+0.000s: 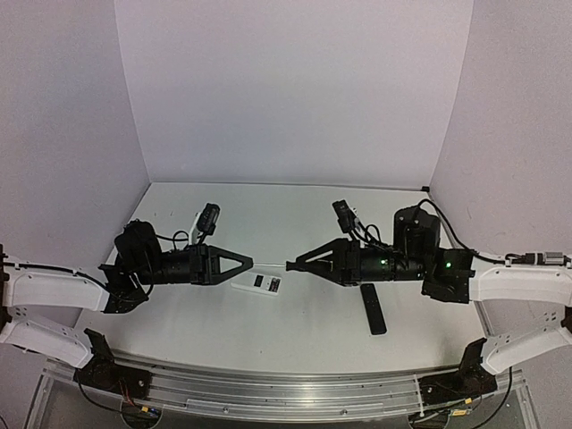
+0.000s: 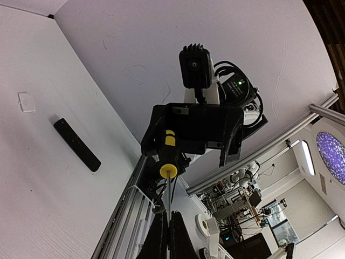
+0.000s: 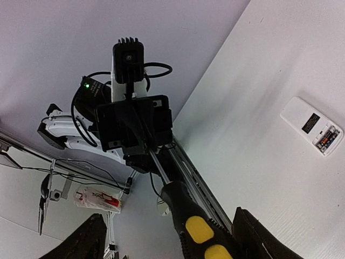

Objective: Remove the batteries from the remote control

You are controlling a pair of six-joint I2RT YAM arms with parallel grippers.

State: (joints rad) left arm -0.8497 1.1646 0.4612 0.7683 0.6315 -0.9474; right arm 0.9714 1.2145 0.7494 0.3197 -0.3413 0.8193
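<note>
The white remote control [image 1: 257, 284] lies back-up on the table under the gap between my grippers. In the right wrist view the remote [image 3: 310, 123] has its end compartment open, with the batteries [image 3: 328, 139] still inside. My left gripper [image 1: 250, 262] [image 2: 168, 229] is shut on the metal shaft of the yellow-and-black screwdriver [image 2: 168, 156]. It holds the screwdriver level above the table. My right gripper [image 1: 291, 265] [image 3: 170, 216] is open. Its fingers stand wide apart around the screwdriver's handle [image 3: 197, 224].
A slim black remote [image 1: 373, 308] [image 2: 77, 144] lies right of centre near the right arm. A small flat white piece [image 2: 26, 101] lies further back on the table. Walls close in the back and both sides. The metal rail [image 1: 286, 393] runs along the near edge.
</note>
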